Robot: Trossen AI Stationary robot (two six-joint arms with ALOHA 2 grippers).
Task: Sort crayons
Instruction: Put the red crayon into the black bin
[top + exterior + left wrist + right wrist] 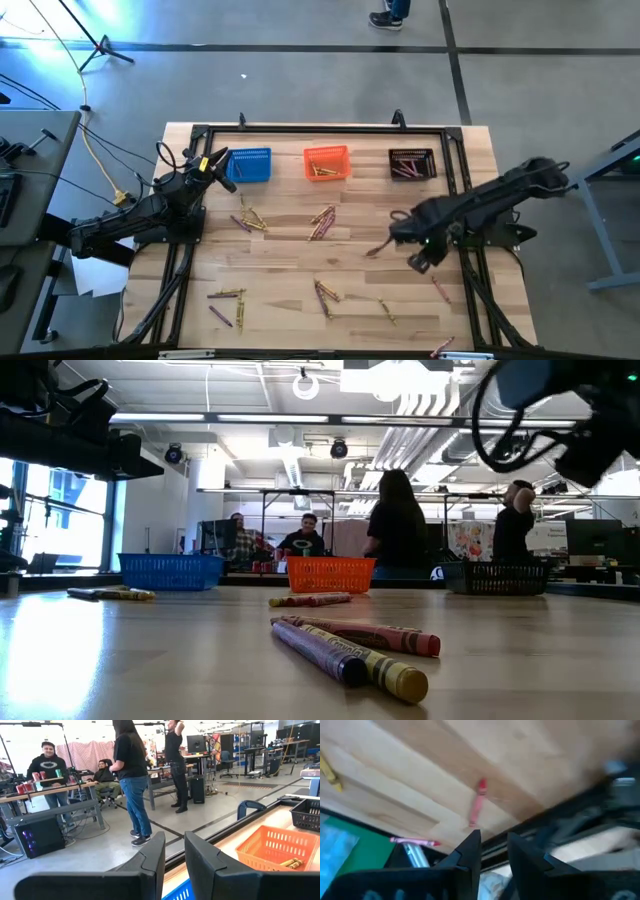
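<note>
Crayons: loose sticks (321, 222) lie scattered over the desk (280, 265), in small clusters at the middle, left and near edge; yellow, pink and purple ones mixed.
Nearest crayons: in the low view three lie side by side, a pink one (375, 635), a purple one (318, 650) and a yellow-tipped one (395, 675).
Baskets: blue (249, 165), orange (326, 163) and black (412, 164) stand in a row along the far side; the orange one holds yellow crayons, the black one pinkish-purple ones.
Left claw (216, 164): hangs just beside the blue basket's left edge; its fingers (150, 857) stand a little apart with nothing between them.
Right claw (436, 259): over the desk's right half, in front of the black basket; no crayon shows at its tip.
Right wrist view: a pink crayon (478, 802) lies on the wood just beyond the fingers (469, 851), which stand slightly apart; another pink one (414, 841) lies off the desk edge.
Room: people (131, 775) stand and sit beyond the desk.
</note>
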